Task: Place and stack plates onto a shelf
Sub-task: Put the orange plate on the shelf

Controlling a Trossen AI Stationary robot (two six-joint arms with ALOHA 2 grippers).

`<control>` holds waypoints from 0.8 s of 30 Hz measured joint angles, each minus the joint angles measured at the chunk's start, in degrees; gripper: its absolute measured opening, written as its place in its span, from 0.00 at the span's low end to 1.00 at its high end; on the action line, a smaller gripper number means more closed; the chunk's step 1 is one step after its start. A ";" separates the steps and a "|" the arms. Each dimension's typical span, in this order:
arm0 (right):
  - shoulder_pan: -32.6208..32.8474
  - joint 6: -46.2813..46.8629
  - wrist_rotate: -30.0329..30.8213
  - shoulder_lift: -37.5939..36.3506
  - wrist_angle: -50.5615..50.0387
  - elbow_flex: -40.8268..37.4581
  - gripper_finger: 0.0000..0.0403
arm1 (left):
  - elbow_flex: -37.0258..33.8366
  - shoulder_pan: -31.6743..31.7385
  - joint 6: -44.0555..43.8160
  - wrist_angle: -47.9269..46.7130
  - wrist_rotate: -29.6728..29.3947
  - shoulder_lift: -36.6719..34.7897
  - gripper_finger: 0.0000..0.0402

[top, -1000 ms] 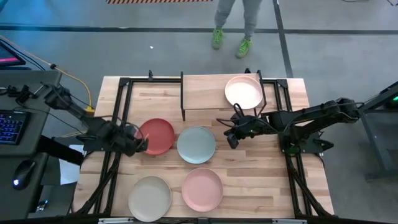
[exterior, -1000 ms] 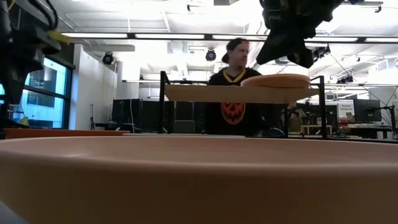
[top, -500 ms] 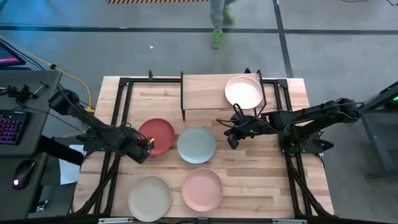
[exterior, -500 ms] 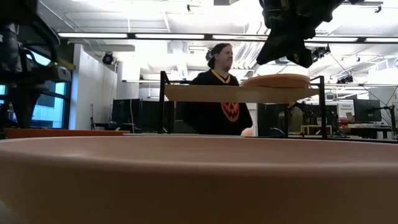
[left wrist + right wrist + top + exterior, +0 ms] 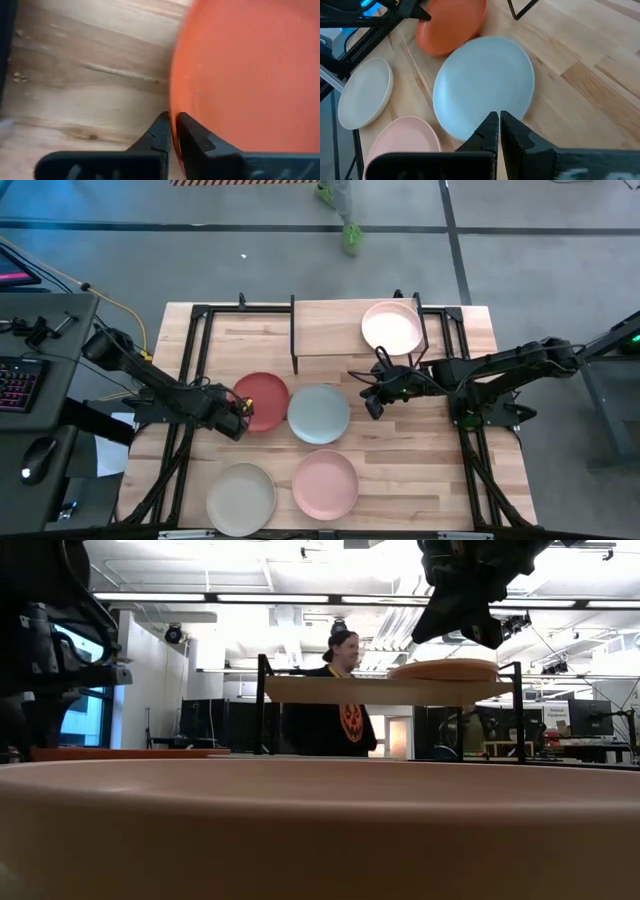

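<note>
As seen from above, left gripper [image 5: 238,412] is pinched on near-left rim of round matte red plate [image 5: 262,400], itself touching round pale blue-grey plate [image 5: 319,412]. Small wood-topped shelf on black legs [image 5: 335,332] sits behind red plate, pale peach plate [image 5: 391,327] resting on it. Cream-beige plate [image 5: 241,498] and pink plate [image 5: 325,483] lie nearer than red plate. Right gripper [image 5: 373,404] hovers right of blue-grey plate.

Low view: peach plate seen atop shelf; person [image 5: 336,712] beyond.

Left wrist view: fingers [image 5: 192,137] clamped on red rim.

Right wrist view: jaws nearly closed, nothing held.
</note>
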 joint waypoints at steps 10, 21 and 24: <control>0.00 -0.16 0.64 0.00 0.21 0.00 0.00 | 2.99 -0.89 2.92 -12.80 -2.81 -12.92 0.01; -0.27 -6.58 1.69 -3.31 4.29 -0.02 0.00 | 18.74 -0.78 23.70 -11.53 -1.25 -21.76 0.00; -0.90 -7.75 3.88 -6.23 4.45 -0.02 0.00 | 25.16 0.78 29.34 -8.26 -4.96 -18.36 0.00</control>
